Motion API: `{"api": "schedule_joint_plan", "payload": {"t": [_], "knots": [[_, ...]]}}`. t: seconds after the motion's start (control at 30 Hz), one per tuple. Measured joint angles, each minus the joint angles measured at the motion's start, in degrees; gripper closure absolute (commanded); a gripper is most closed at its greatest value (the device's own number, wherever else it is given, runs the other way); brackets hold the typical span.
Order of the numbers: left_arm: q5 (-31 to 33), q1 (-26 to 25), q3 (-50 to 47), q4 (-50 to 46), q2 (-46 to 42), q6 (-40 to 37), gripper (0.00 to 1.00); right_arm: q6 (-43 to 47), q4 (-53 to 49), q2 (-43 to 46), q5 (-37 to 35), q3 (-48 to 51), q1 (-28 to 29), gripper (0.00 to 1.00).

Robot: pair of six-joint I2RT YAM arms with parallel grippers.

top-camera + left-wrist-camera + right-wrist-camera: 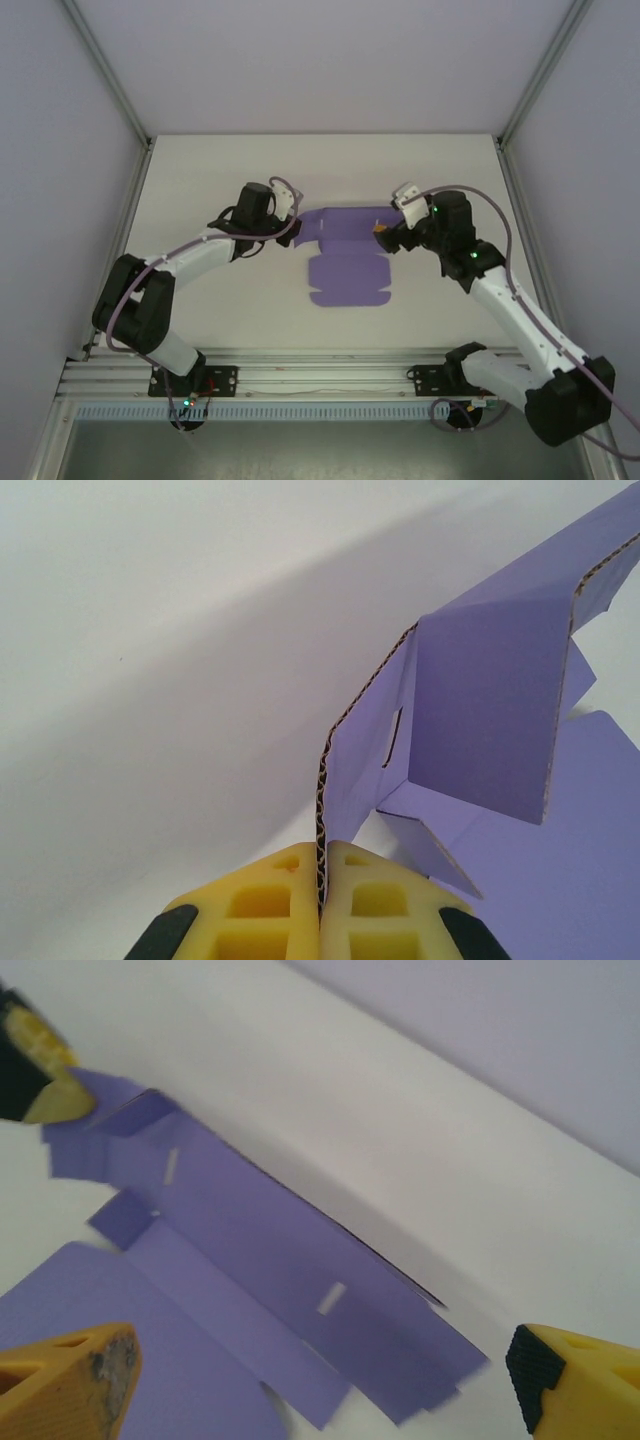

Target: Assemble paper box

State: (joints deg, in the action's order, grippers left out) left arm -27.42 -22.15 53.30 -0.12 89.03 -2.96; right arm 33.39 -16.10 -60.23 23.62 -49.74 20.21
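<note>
Two grippers work at one paper box [348, 270], a violet-purple die-cut sheet of thin corrugated card: one clenched on it, one released.

The left gripper [322, 865] has its yellow pads [265, 905] pressed together on the corrugated edge of a raised, slotted side flap at the sheet's far left end, with a further panel folded up just beside that flap. The right gripper [320, 1350] hangs over the sheet's far right end with its yellow fingers [70, 1385] spread wide and nothing between them, and a long panel with two slots lies below. Beyond both grippers, the rest of the sheet lies flat near the middle of the white worktop [220, 180], its broad panel reaching towards the arm bases.
</note>
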Motion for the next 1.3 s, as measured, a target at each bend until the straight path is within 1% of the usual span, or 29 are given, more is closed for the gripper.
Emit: {"api": "schedule_joint_plan", "payload": {"t": [0.07, 0.13, 0.17, 0.23, 0.27, 0.4, 0.5, 0.53, 0.57, 0.7, 0.87, 1.0, 1.07, 1.13, 1.2, 1.23, 1.27, 1.3], "knots": [[-0.66, 0.0, -0.22, 0.11, -0.5, -0.92, 1.0, 5.05, -2.73, -4.76, 2.36, -3.32, 0.0, 0.11], [-0.68, 0.0, -0.22, 0.15, -1.11, -1.77, 1.0, 9.4, -6.14, -10.47, 3.63, -8.13, 0.0, 0.22], [-0.68, 0.0, -0.22, 0.15, -1.42, -2.12, 1.0, 11.19, -7.5, -13.38, 4.04, -10.71, 0.0, 0.26], [-0.66, 0.0, -0.22, 0.15, -1.9, -2.75, 1.0, 14.32, -8.68, -17.64, 4.7, -14.36, 0.0, 0.29], [-0.68, 0.0, -0.22, 0.13, -1.99, -3.02, 1.0, 15.63, -8.55, -18.86, 4.94, -15.17, 0.0, 0.33], [-0.68, 0.0, -0.22, 0.09, -2.03, -3.19, 1.0, 20.44, -8.41, -20.76, 5.18, -15.56, 0.81, 0.35], [-0.68, 0.0, -0.22, 0.0, -2.03, -3.34, 1.0, 23.52, -10.03, -23.63, 5.09, -17.79, 2.01, 0.36], [-0.7, 0.0, -0.22, -0.11, -2.03, -3.48, 1.0, 24.26, -10.23, -24.76, 4.85, -18.49, 2.36, 0.37], [-0.74, 0.0, -0.22, -0.13, -2.03, -3.58, 1.0, 24.98, -10.27, -25.75, 4.59, -18.97, 2.69, 0.4], [-0.87, 0.0, -0.22, -0.17, -2.03, -4.04, 1.0, 27.21, -10.1, -28.83, 2.78, -19.3, 3.56, 0.45], [-1.55, 0.0, -0.22, -0.24, -2.03, -4.52, 1.0, 29.24, -10.08, -31.65, 0.26, -20.22, 3.78, 0.62], [-2.16, 0.0, -0.2, -0.57, -2.03, -4.66, 1.0, 30.56, -9.97, -33.14, -2.45, -20.79, 4.85, 0.82], [-2.1, 0.0, -0.11, -0.57, -2.03, -4.63, 1.0, 31.15, -9.77, -33.31, -3.69, -20.79, 5.7, 0.85], [-1.81, 0.0, 0.07, -0.61, -2.03, -4.63, 1.0, 31.19, -8.94, -33.33, -5.88, -20.7, 6.88, 0.86], [-1.33, 0.0, 0.26, -0.74, -2.01, -4.63, 1.0, 31.1, -7.1, -33.33, -8.55, -20.17, 8.0, 0.92], [-1.01, 0.0, 0.33, -0.76, -2.01, -4.61, 1.0, 31.04, -6.08, -33.33, -9.88, -19.67, 8.52, 0.97], [-0.66, 0.0, 0.35, -0.79, -1.92, -4.61, 1.0, 30.77, -5.09, -33.33, -11.1, -19.1, 9.05, 1.0], [-0.37, 0.0, 0.42, -0.94, -1.84, -4.59, 1.0, 30.53, -4.09, -33.33, -12.55, -18.53, 9.62, 1.0]]}}
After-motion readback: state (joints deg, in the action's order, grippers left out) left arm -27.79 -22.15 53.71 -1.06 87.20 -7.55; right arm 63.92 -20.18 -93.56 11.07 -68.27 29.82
